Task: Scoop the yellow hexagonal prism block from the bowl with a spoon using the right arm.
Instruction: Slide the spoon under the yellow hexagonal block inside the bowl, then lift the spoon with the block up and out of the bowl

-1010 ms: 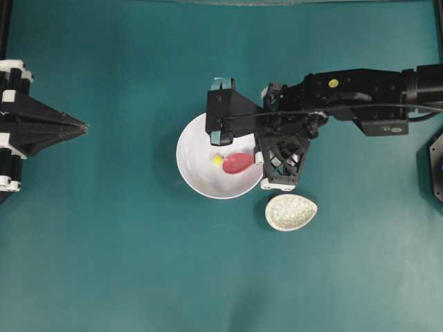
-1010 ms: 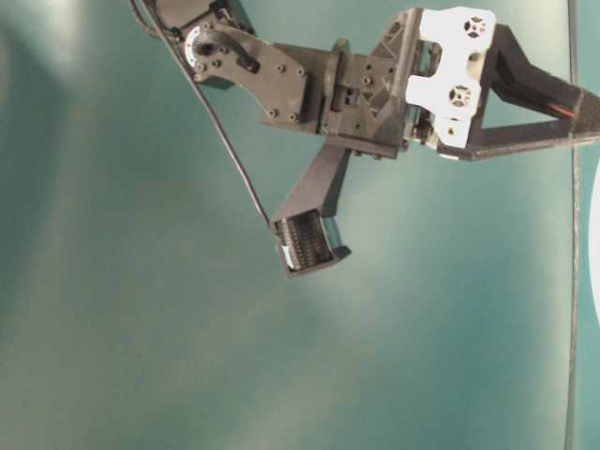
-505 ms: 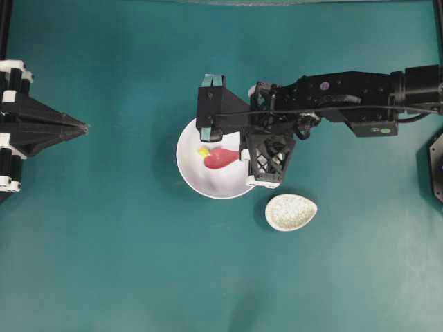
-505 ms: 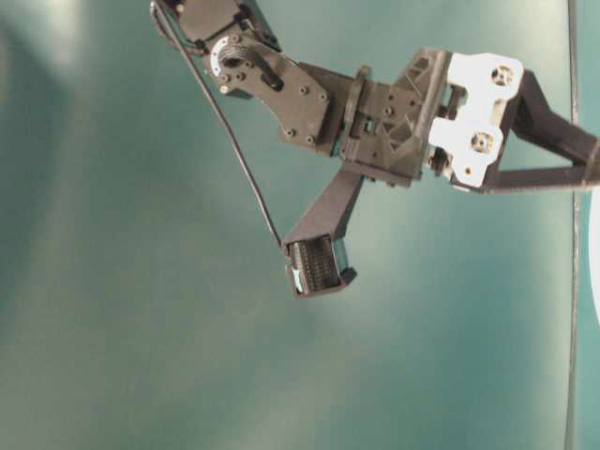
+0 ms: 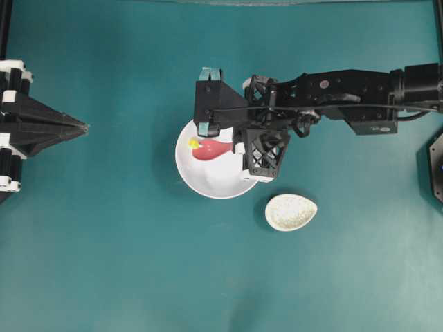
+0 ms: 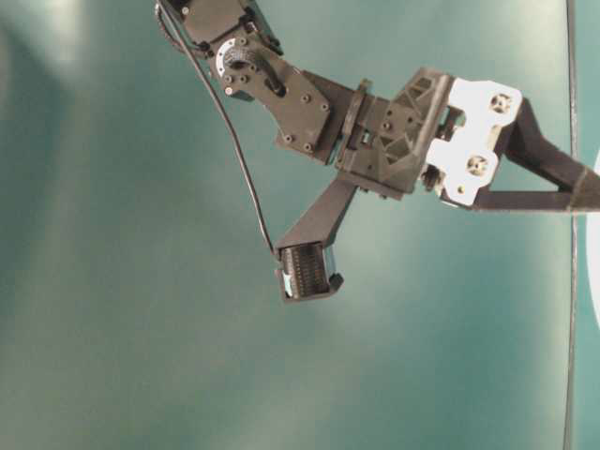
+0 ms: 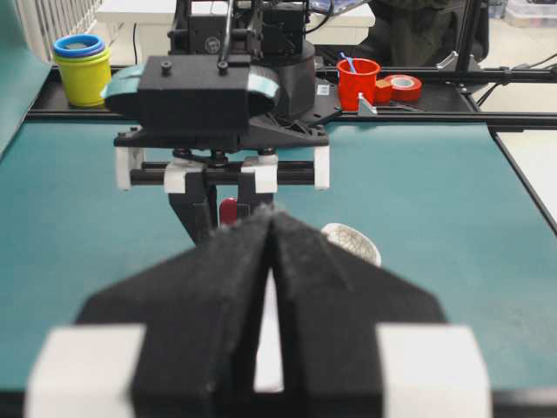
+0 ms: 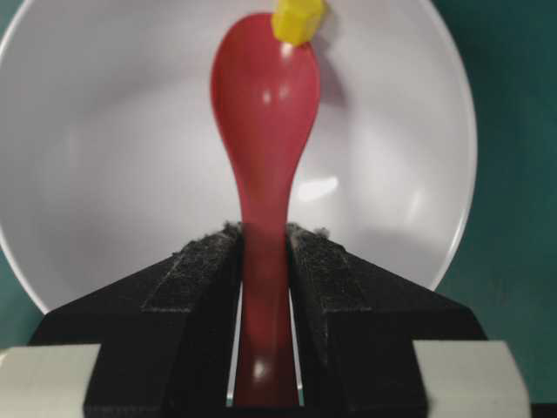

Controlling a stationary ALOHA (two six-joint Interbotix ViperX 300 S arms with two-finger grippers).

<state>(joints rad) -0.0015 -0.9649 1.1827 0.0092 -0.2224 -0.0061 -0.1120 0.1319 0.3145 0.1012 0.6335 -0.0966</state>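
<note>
Block: yellow hexagonal prism block [image 8: 298, 21] sits at the far tip of my spoon [image 8: 264, 104], touching the scoop's leading edge and lying against the bowl's inner wall; I cannot tell whether it rests in the scoop or only against its lip.
Block, overhead view: it shows as a yellow spot [image 5: 194, 143] at the left end of the spoon [image 5: 212, 150], close to the left rim of the bowl [image 5: 214, 184].
Spoon: the scoop faces up and the handle runs straight back into my grip; the glossy surface looks slippery to me.
Right gripper [image 8: 264, 261]: pinching the spoon handle between both padded fingers [image 8: 196, 279], jaws partly closed around it, held low over the bowl [image 8: 104, 174].
Left gripper [image 7: 271, 261]: fingers pressed together, parked well apart from the bowl at the table's left edge and holding nothing.
Spoon rest [image 5: 291, 212]: speckled egg-shaped dish just beside the bowl's lower right, empty.
Risk 1: I judge the block may ride up the sloping wall and hop over the near rim if I push further, since it is pinned between tip and wall.
Risk 2: it may slide off the side of the tip instead of rolling into the scoop, because it sits slightly right of the spoon's centre line.
Risk 3: pressing the tip against the wall could twist the smooth handle in my pads or shove the bowl across the table.
Risk 4: lifting before the block is seated deep would likely drop it.
</note>
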